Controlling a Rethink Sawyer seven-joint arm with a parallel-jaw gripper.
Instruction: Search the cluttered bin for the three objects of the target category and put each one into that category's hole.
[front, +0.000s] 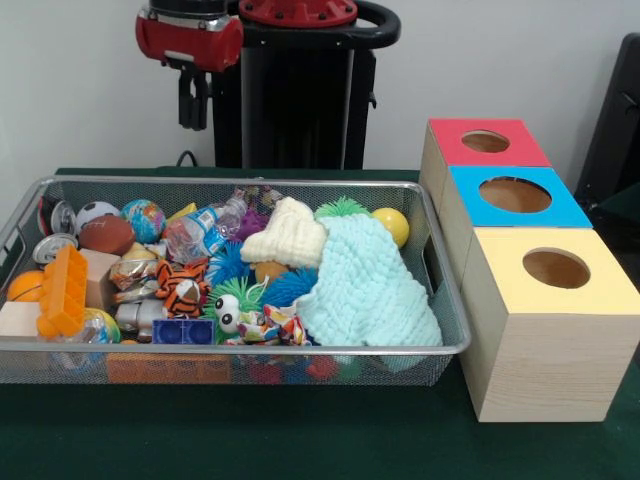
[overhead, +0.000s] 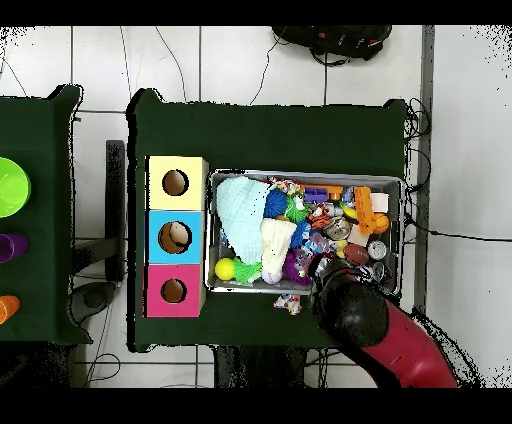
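Searching: not yet begun; bin (front: 60, 345) is kept heaped.
Hand (front: 193, 100): moving above, nothing held, spread unclear.
Holes: left open for drops.

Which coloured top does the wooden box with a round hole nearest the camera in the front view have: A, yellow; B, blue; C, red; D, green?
A: in the front view the wooden box with the yellow top stands nearest, with the blue-topped box behind it and the red-topped box farthest back.
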